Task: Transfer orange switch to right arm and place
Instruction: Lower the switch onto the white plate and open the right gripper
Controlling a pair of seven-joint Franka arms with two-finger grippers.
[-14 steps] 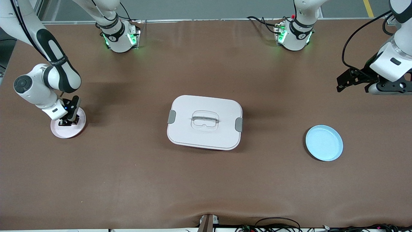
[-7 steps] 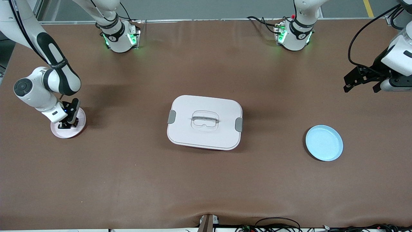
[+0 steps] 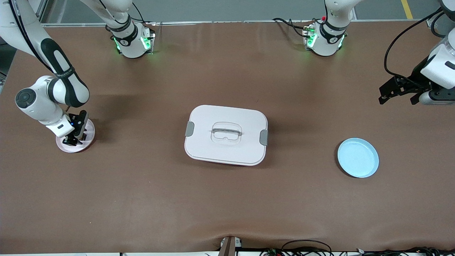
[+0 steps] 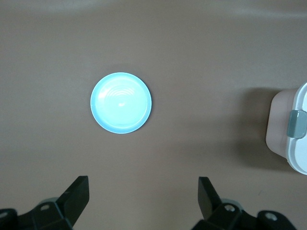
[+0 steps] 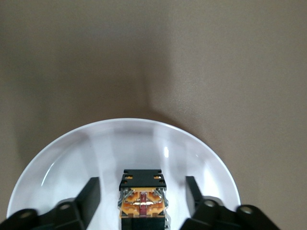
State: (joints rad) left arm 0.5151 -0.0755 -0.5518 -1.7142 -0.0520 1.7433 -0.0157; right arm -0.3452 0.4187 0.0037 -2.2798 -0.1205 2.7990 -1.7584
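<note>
My right end effector point(image 5: 142, 201) has just let go: its fingers, clamped shut a moment ago, now stand apart on either side of the tiny black rectangular orange switch point(image 5: 142, 199), clear of it, with nothing held. The switch sits upright in the small pale pink round plate point(image 3: 89, 137) at the right arm's end of the table (orange core showing from above in the right wrist view). I judge the placing done; what remains is lifting straight up without clipping the switch, since the fingers bracket it closely. My left end effector point(image 3: 397, 89) is wide open and empty, waiting over bare brown table point(image 3: 227, 199) near the light blue round plate point(image 3: 358, 157). The white lidded rectangular box point(image 3: 226, 135) sits mid-table, untouched.
</note>
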